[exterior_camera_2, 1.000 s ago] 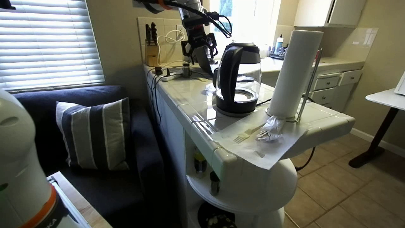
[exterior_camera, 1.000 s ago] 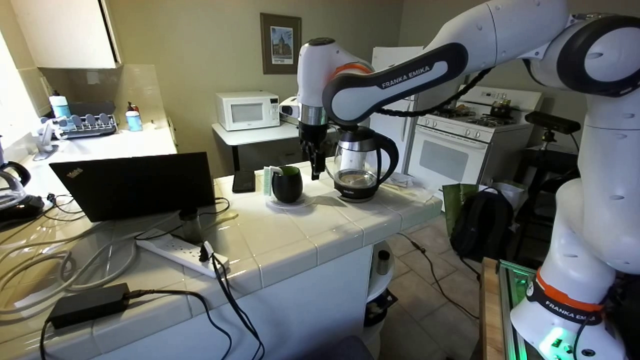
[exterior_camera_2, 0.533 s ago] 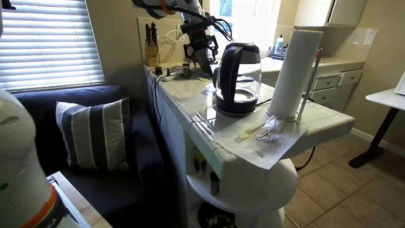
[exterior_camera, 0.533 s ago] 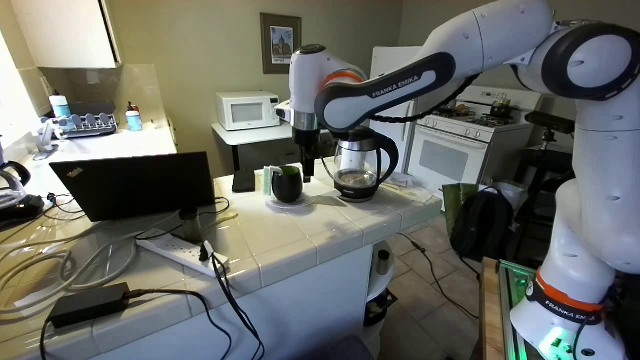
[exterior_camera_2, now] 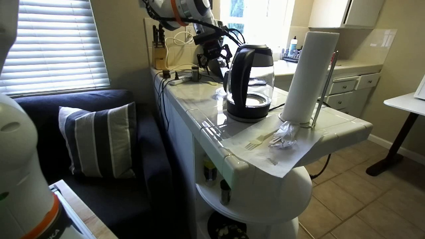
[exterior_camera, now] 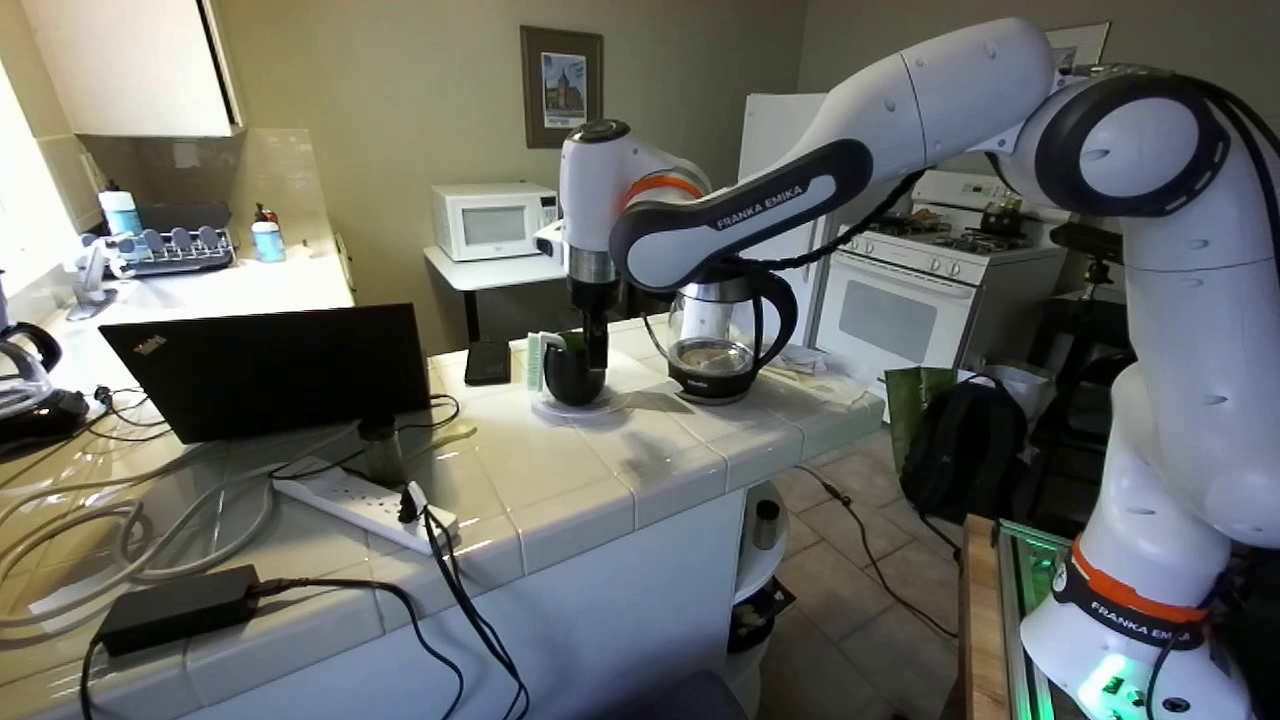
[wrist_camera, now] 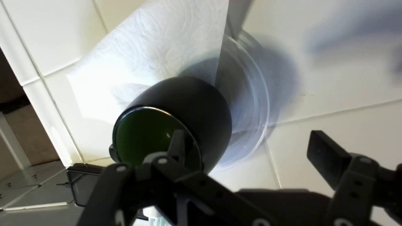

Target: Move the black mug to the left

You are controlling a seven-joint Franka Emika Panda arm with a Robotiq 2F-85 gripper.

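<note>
The black mug (exterior_camera: 570,378) stands upright on a clear round plastic dish (exterior_camera: 602,406) on the tiled counter. Its green inside and dark wall show in the wrist view (wrist_camera: 191,103). In an exterior view only a dark sliver of it (exterior_camera_2: 225,81) shows, the rest hidden behind the coffee pot. My gripper (wrist_camera: 251,147) is open and empty. In the wrist view one finger overlaps the mug's mouth and the other is well apart, over bare tile. In an exterior view the gripper (exterior_camera: 597,360) overlaps the mug's right side. I cannot tell if the finger touches the mug.
The glass coffee pot (exterior_camera: 712,340) stands right of the mug, also in an exterior view (exterior_camera_2: 250,83). A white-green item (exterior_camera: 534,362) is close left of the mug. A laptop (exterior_camera: 270,375) and power strip (exterior_camera: 350,500) lie further left. A white paper sheet (wrist_camera: 157,44) lies by the mug.
My gripper has moved down and left in an exterior view, from the space between coffee pot and mug to the mug's right side. The mug has not moved.
</note>
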